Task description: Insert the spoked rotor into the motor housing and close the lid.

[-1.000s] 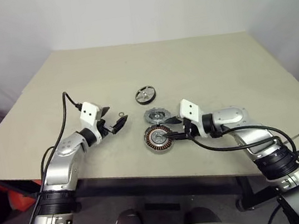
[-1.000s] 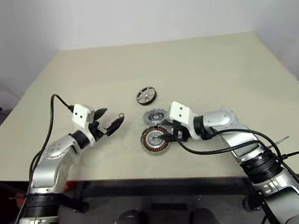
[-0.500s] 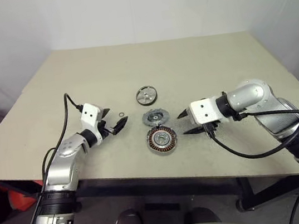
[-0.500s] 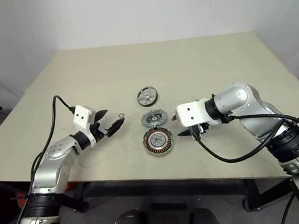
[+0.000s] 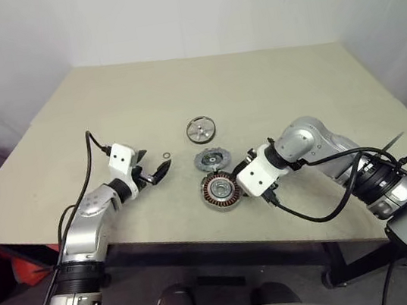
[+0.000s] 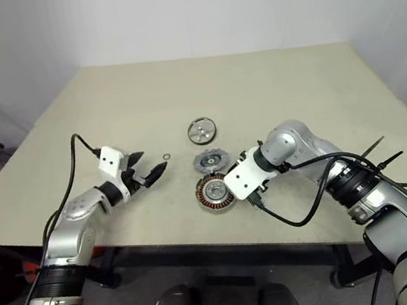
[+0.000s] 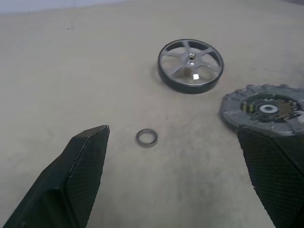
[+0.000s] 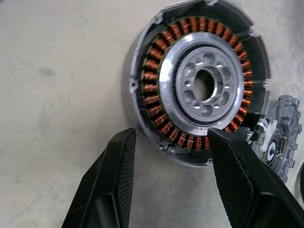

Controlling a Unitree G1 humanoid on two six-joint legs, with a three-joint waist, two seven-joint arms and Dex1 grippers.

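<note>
The motor housing, a grey can with copper windings round a silver centre, lies near the table's front edge. Behind it lies the notched grey lid, and farther back the spoked rotor. My right gripper hangs open just over the housing's right rim, pointing steeply down. One fingertip overlaps the windings, the other is off to the side, and nothing is held. My left gripper is open and empty, low over the table left of the parts and pointing toward them.
A small metal ring lies on the table just ahead of the left gripper. The table's front edge runs beneath both arms. A black cable loops from the right wrist over the table near that edge.
The right arm swung away to the right, then came back to the housing with its wrist rolled, so the gripper now points steeply down. The left arm and the parts have stayed put.
</note>
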